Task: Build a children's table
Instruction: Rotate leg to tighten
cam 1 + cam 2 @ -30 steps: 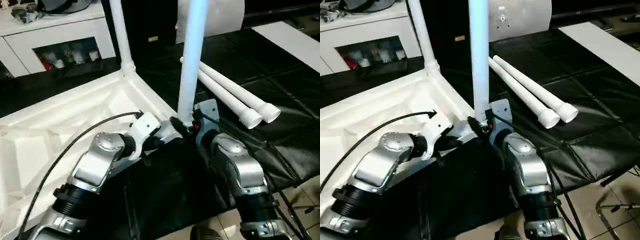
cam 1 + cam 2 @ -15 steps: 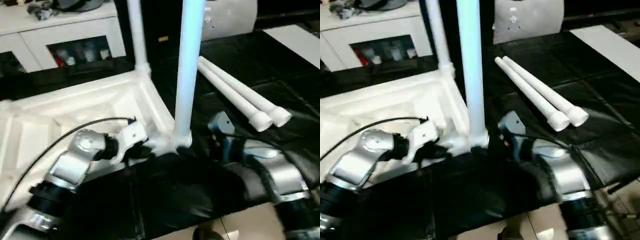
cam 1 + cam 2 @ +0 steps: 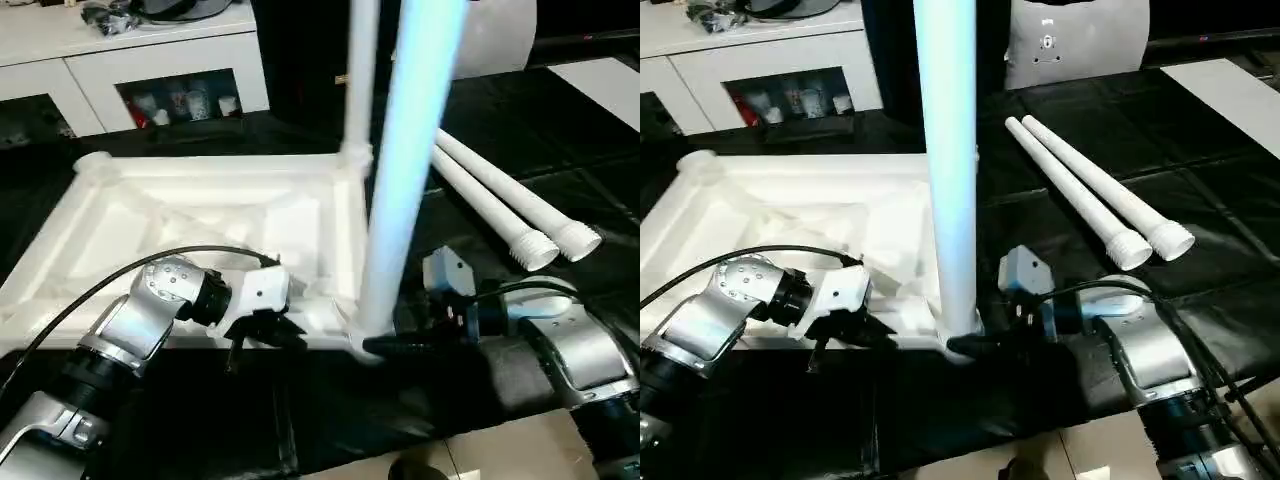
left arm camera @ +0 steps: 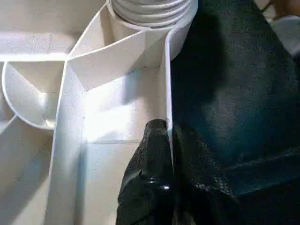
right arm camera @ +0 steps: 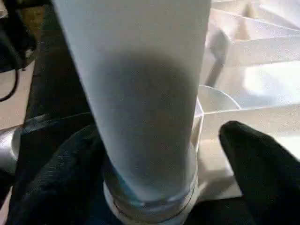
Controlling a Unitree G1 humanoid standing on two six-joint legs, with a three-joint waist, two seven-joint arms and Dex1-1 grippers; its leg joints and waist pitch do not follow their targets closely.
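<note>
Now the right end effector [image 5: 154, 187], clenched on the leg [image 3: 405, 190] a second ago, is sitting released around its base in the tabletop [image 3: 200, 215] corner, while the left end effector [image 4: 169, 154] is pinching the rim.

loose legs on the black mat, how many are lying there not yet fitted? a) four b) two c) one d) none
b: two loose legs lie side by side on the black mat, on the robot's right of the upturned table top; two others already stand upright in its corner sockets.
</note>
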